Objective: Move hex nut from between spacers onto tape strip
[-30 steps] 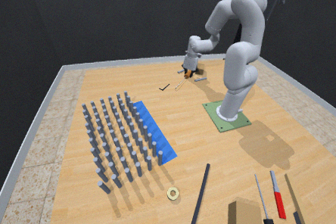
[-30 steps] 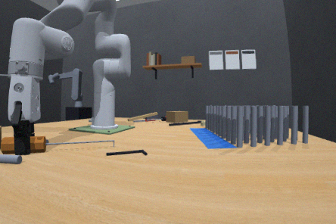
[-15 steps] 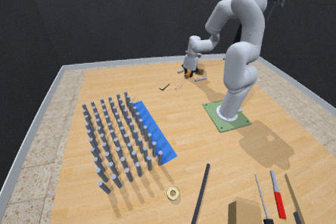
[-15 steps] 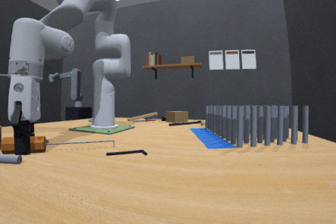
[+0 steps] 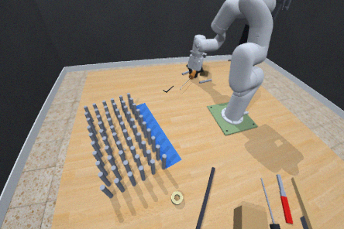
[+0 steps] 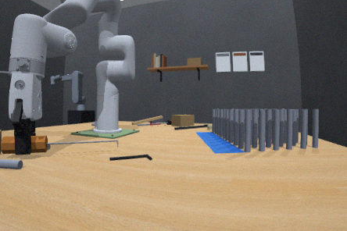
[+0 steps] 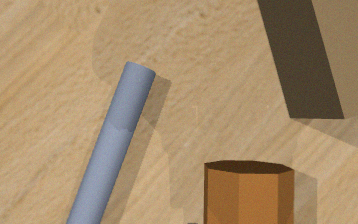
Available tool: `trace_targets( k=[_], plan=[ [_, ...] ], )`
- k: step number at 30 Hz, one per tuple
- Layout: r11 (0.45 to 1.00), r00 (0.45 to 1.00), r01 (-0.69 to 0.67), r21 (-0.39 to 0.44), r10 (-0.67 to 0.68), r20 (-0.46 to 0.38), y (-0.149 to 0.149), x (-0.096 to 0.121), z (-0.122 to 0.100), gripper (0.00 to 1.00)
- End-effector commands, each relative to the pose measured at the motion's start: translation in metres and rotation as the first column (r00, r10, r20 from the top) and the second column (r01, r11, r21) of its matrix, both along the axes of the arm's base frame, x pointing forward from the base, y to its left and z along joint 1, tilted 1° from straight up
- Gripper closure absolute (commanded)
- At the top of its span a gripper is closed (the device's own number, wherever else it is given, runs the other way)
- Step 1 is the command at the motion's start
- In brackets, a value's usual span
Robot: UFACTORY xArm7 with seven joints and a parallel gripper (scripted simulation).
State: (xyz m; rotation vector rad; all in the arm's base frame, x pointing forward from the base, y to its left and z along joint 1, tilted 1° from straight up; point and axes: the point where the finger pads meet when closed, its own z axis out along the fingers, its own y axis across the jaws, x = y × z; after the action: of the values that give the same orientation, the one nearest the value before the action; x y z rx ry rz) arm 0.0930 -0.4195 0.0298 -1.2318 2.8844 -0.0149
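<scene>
My gripper (image 6: 23, 142) is at the far side of the table, shut on the orange-brown handle of the hook pick (image 6: 23, 143). The pick is held just above the table, its thin shaft (image 6: 84, 141) reaching toward the hooked tip (image 5: 181, 87). The handle's end shows in the wrist view (image 7: 249, 192). Many grey spacers (image 5: 122, 137) stand upright in rows, far from the gripper. The blue strip of tape (image 5: 159, 135) lies along their right side; both show in the exterior view too, the spacers (image 6: 262, 128) and the strip (image 6: 218, 143). The hex nut is hidden among the spacers.
A loose grey spacer (image 7: 112, 150) lies flat beside the handle, another (image 5: 205, 81) lies near the arm. A black hex key (image 5: 167, 89) lies close to the pick's tip. A washer (image 5: 180, 196), a black bar (image 5: 205, 199), a box (image 5: 249, 216) and screwdrivers (image 5: 283, 203) lie at the front.
</scene>
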Motion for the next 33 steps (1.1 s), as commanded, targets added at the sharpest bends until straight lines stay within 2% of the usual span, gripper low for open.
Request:
trace_targets(
  k=[1,9,11,26,33],
  plan=[
    [1.0,1.0,0.0,-0.005,0.0,0.001,-0.002,0.0,0.016,1.0],
    [1.0,1.0,0.0,-0.005,0.0,0.001,-0.001,0.0,0.048,1.0],
    [1.0,1.0,0.0,-0.005,0.0,0.001,-0.001,0.0,0.048,1.0],
    [1.0,1.0,0.0,-0.005,0.0,0.001,-0.001,-0.001,0.113,1.0],
    [1.0,1.0,0.0,-0.005,0.0,0.001,0.0,-0.001,0.127,1.0]
  ],
)
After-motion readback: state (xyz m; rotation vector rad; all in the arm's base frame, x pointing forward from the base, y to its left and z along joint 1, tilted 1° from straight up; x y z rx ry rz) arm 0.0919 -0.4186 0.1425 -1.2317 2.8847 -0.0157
